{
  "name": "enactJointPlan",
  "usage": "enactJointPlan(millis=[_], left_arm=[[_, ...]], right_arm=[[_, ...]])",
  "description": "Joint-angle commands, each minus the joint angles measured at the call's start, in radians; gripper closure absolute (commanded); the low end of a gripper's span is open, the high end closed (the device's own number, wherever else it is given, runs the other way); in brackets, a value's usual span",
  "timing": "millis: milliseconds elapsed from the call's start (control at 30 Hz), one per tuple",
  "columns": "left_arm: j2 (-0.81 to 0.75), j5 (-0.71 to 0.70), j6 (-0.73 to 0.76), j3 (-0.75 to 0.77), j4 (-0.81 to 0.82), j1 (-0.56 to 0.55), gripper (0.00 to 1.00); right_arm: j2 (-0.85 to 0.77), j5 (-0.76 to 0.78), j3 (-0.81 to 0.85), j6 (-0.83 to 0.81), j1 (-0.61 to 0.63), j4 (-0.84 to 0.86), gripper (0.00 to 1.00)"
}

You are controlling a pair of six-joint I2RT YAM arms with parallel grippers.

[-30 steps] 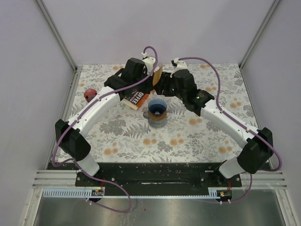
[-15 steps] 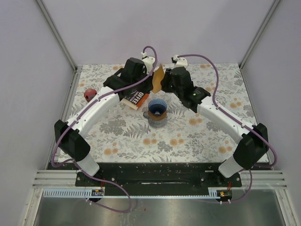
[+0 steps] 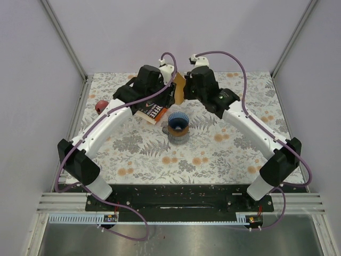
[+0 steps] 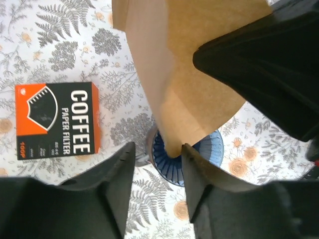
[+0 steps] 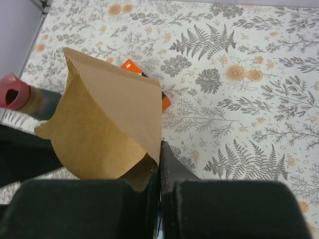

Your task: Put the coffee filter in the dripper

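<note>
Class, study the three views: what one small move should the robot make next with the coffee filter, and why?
Probably lower the coffee filter, point first, toward the blue dripper. The right gripper is pinched shut on the filter's edge and holds it aloft. The left gripper has its fingers apart around the filter's lower point. The dripper sits empty below, slightly nearer the arm bases.

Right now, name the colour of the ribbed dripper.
Blue; the ribbed round dripper shows best in top external view.
</note>
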Motion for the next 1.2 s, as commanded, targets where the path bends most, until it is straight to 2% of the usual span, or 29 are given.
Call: enactJointPlan(millis=[0,100,300,433,567,700,1067,1167], left_arm=[[-0.072,0.09,0.032,0.092,-0.051,0.041,0.43],[-0.096,0.208,0.058,0.133,-0.115,0.072,0.19],[-0.149,0.277,0.059,0.14,-0.187,0.089,0.09],[-0.168,0.285,0.003,0.082,-0.186,0.092,0.06],[-0.168,0.293,-0.067,0.013,-0.138,0.101,0.05],[-0.159,0.317,-0.122,-0.04,-0.089,0.101,0.04],[-0.05,0.325,-0.173,-0.047,-0.066,0.107,0.02],[-0.01,0.313,-0.167,-0.044,-0.066,0.106,0.05]], right_arm=[[0.019,-0.083,0.166,-0.077,-0.007,-0.25,1.0],[0.019,-0.135,0.22,-0.085,-0.007,-0.382,1.0],[0.038,-0.305,0.294,-0.061,-0.009,-0.56,1.0],[0.059,-0.368,0.291,-0.042,0.001,-0.62,1.0],[0.07,-0.381,0.254,-0.025,0.007,-0.607,1.0],[0.099,-0.332,0.266,-0.024,0.017,-0.623,1.0],[0.2,-0.276,0.283,-0.036,0.042,-0.669,1.0],[0.23,-0.278,0.309,-0.039,0.041,-0.67,1.0]])
